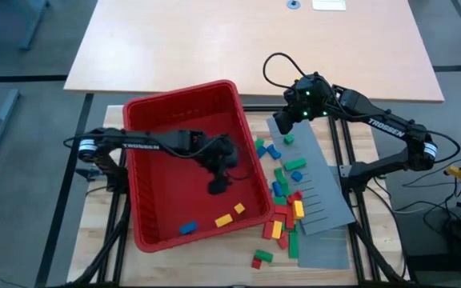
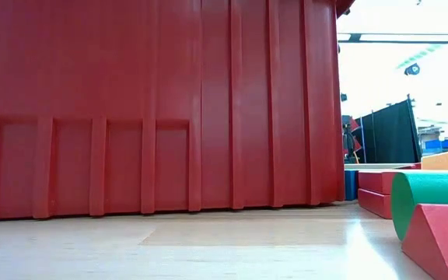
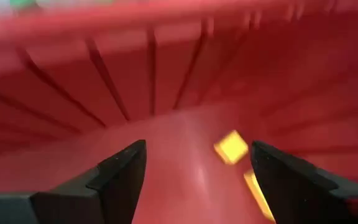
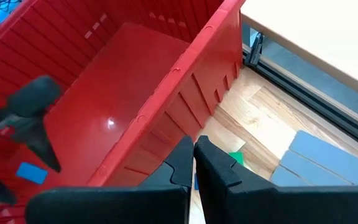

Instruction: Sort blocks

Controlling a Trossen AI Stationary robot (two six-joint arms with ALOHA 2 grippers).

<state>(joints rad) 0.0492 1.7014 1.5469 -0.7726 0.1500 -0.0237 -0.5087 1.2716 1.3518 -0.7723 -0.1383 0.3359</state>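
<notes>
Your high view looks down at a slant on the table [image 1: 102, 232]. Your low view sits at table height, hard against the bin [image 2: 162, 109] wall. The left wrist view looks close into that bin; the right wrist view overlooks it from outside.

The red bin [image 2: 154, 109] fills the low view, hiding both arms. Two yellow blocks [image 3: 232, 147] blur in the left wrist view, one cut off at the edge.
</notes>
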